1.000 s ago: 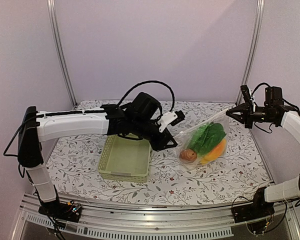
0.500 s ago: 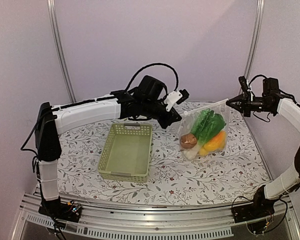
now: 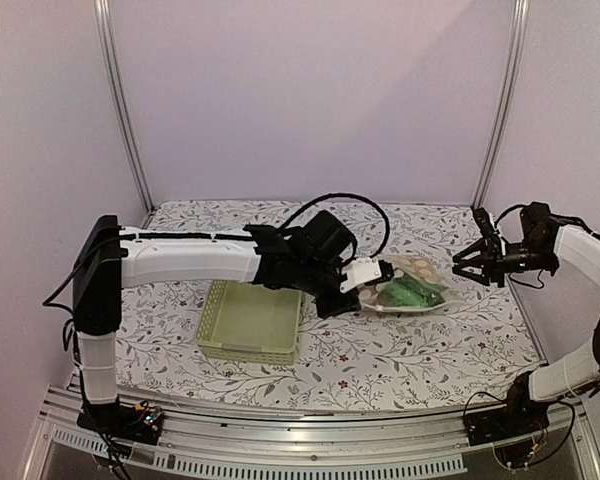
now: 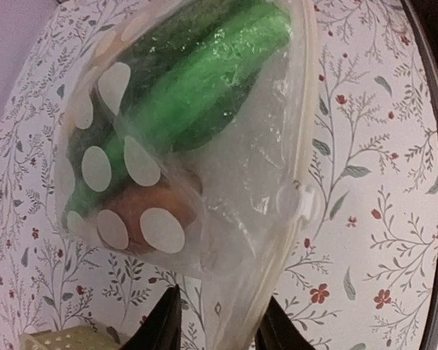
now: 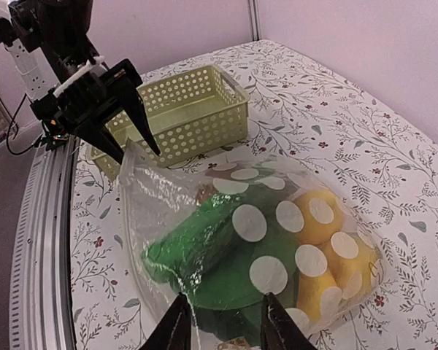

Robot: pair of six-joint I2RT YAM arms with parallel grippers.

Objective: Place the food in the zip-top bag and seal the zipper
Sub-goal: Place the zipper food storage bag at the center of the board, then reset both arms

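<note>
zip-top bag (image 5: 255, 248) | lying on table (image 3: 430, 350) | zipper (image 4: 301, 109) seal state unclear

The zip-top bag (image 3: 418, 266) is laid on the table (image 3: 410, 352) right of the basket (image 3: 248, 322), the food (image 3: 406, 293) enclosed in it, between the left gripper (image 3: 346, 301) and the right gripper (image 3: 461, 268).

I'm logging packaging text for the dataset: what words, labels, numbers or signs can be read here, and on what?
No readable text in any view.
The zip-top bag bears only white dots, the basket only holes, the tablecloth only a flower print.
</note>
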